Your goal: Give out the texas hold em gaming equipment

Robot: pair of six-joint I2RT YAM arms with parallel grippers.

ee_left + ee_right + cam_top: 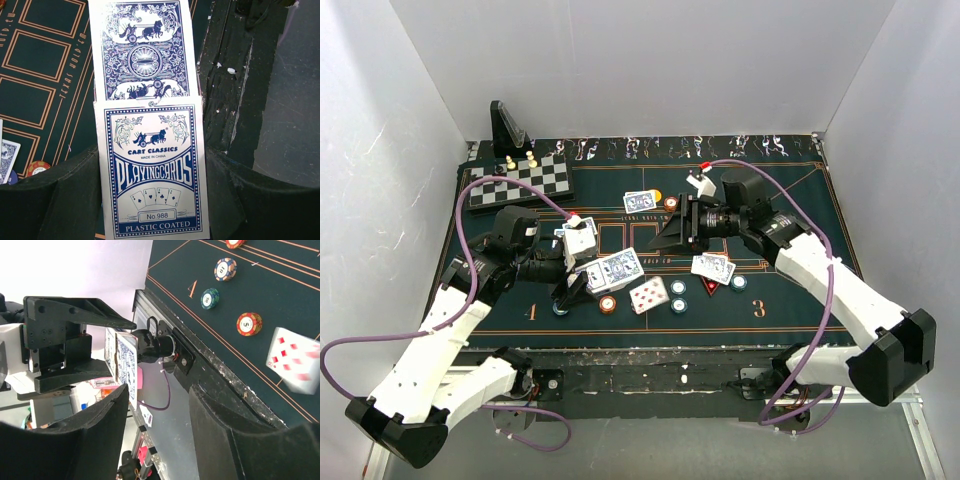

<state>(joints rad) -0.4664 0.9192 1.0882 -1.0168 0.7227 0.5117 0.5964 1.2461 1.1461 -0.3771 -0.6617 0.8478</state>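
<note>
My left gripper (588, 282) is shut on a blue-and-white playing card box (152, 170), and a blue-backed card (142, 50) sticks out of its top. The box (617, 268) hangs tilted over the green felt mat (500, 300). My right gripper (662, 240) stands open just right of it, nothing between its fingers (100, 425). A face-up red diamonds card (295, 365) looks blurred over the felt; in the top view it lies at the front (648, 294). Nearby lie an orange chip (608, 303), a whitish chip (678, 288) and a teal chip (678, 304).
Blue-backed card pairs lie at the mat's centre back (642, 202) and right (713, 267), beside a red triangle marker (710, 285) and a teal chip (738, 281). A chessboard with pawns (520, 180) and a black angled stand (507, 128) fill the back left. White walls enclose the table.
</note>
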